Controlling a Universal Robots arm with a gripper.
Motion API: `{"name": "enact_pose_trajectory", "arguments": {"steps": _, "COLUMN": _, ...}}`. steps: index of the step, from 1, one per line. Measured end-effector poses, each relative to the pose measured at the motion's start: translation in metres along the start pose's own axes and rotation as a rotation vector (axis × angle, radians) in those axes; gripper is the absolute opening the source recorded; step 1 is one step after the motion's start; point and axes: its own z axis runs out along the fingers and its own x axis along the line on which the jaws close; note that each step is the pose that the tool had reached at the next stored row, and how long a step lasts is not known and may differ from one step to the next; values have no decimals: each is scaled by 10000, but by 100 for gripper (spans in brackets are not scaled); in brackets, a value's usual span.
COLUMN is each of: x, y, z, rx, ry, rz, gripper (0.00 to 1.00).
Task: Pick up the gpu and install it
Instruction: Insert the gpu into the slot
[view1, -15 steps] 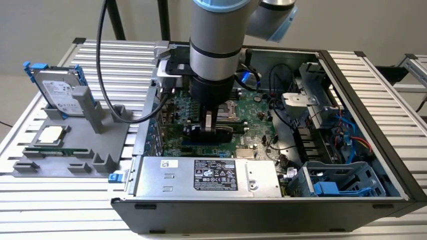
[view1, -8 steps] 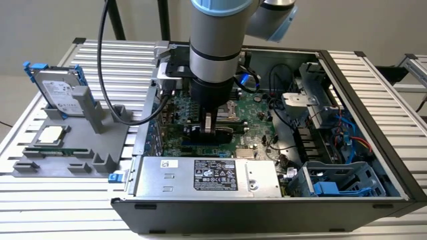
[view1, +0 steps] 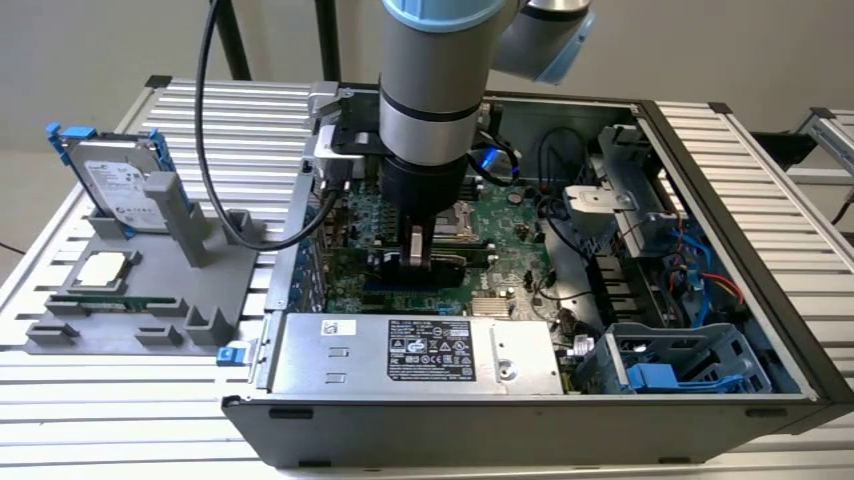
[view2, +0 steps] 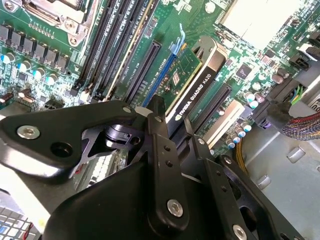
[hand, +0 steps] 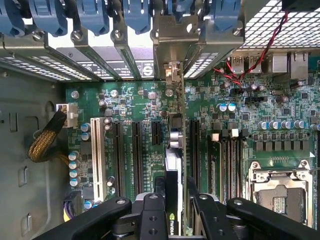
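My claw (view2: 172, 137) is clamped on the gpu (view2: 197, 82), standing it edge-down over a motherboard (hand: 135, 105) slot mid-case. Pickup's done; whether it's fully seated, I can't tell.

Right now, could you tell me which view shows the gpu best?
The second wrist view: the gpu shows its black cooler face, standing edge-on over the motherboard. The first wrist view gives its thin edge; the exterior view, a dark sliver below the gripper.

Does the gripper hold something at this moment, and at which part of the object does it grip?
Yes. The gripper is shut on the gpu, pinching its upper edge while the card stands on edge above the motherboard slots inside the computer case.
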Motion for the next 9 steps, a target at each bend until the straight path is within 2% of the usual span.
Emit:
{"name": "enact_pose_trajectory", "arguments": {"steps": 6, "x": 1, "y": 1, "z": 0, "rx": -2, "ry": 79, "rz": 2, "gripper": 0}}
{"name": "enact_pose_trajectory", "arguments": {"steps": 9, "x": 3, "y": 0, "z": 29, "rx": -3, "ry": 103, "rz": 2, "gripper": 0}}
